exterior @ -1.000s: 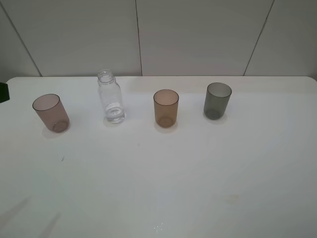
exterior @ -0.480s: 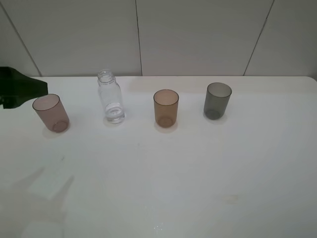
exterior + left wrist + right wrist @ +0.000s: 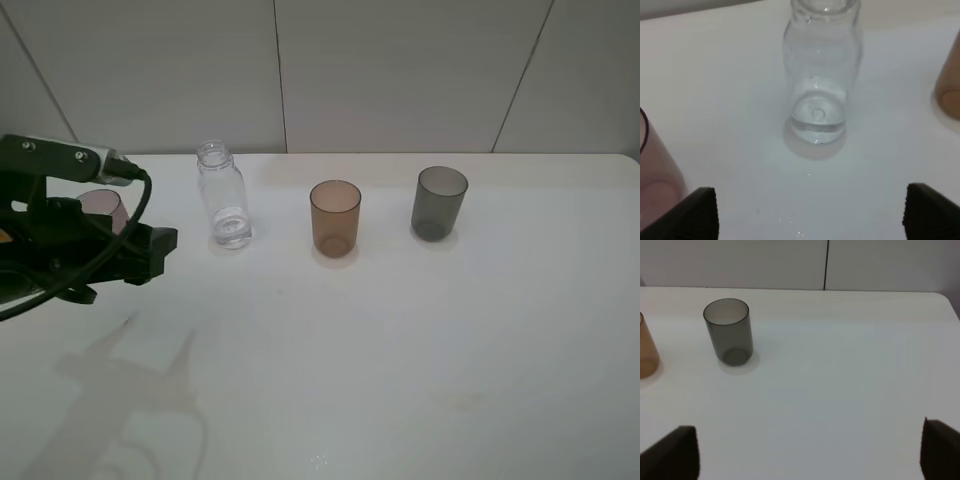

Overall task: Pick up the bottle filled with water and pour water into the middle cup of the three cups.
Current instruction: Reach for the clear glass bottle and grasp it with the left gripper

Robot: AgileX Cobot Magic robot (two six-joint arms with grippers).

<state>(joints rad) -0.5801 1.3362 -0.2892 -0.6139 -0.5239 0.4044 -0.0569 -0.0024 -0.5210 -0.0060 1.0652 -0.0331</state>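
One bottle (image 3: pixel 222 208) stood upright and uncapped toward the back of the bench (image 3: pixel 400 350), between the pinkish cup (image 3: pixel 103 206) and the middle cup (image 3: pixel 335 218), touching neither. Water (image 3: pixel 817 124) showed only as a shallow layer at its base, hard to read higher up.

The amber middle cup was upright with its mouth up, next along the row from the bottle; judged a short carry for the pour. It looked empty. The grey cup (image 3: pixel 439 203) stood further along, upright and apart. The cups sat in one row along the back, probably so the target reads as the centre one.

The left tool (image 3: pixel 810 212) was released, with its jaws spread wide and nothing between them. The bottle was dead ahead and centred in the gap but not reached. This read as lining up for a side grasp on the body.

The left arm (image 3: pixel 60 240) lay low over the bench from the left edge, roughly level and pointed at the bottle. It partly covered the pinkish cup in the high view.

The right tool (image 3: pixel 805 452) was released too, wide and empty. The grey cup was ahead of it, well apart. The right arm was out of the high view, judged parked.

Step judged: approach; no grasp or pour yet.
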